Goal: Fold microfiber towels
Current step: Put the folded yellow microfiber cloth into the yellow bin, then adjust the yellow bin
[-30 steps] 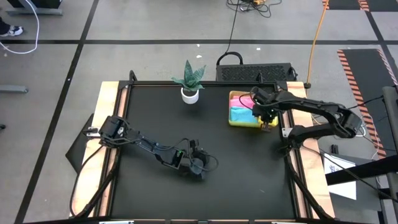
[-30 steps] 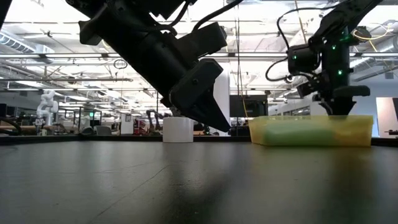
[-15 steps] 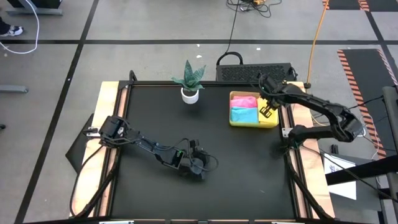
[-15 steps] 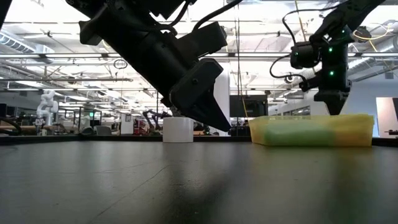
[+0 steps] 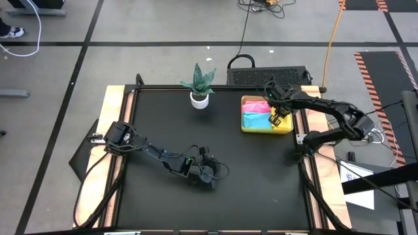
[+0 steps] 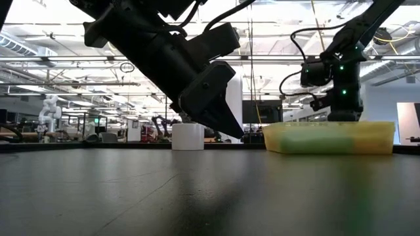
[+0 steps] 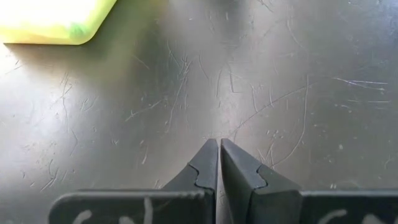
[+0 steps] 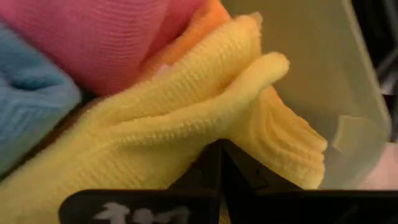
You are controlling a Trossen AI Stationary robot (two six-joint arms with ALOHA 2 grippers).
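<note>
Scratched black table (image 7: 280, 74), bright workshop beyond

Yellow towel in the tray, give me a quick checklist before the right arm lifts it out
1. Right gripper shut on the yellow towel: cannot tell; the fingers are shut, with a fold of cloth at their tips, but a pinch is not clear.
2. Right gripper over the tray: ok, at its right side.
3. Pink towel and blue towel free of the yellow one: not ok, they press against it.
4. Orange towel free: cannot tell, mostly hidden.
5. Left gripper out of the way: ok, shut, empty, low over the table at mid-front.
</note>
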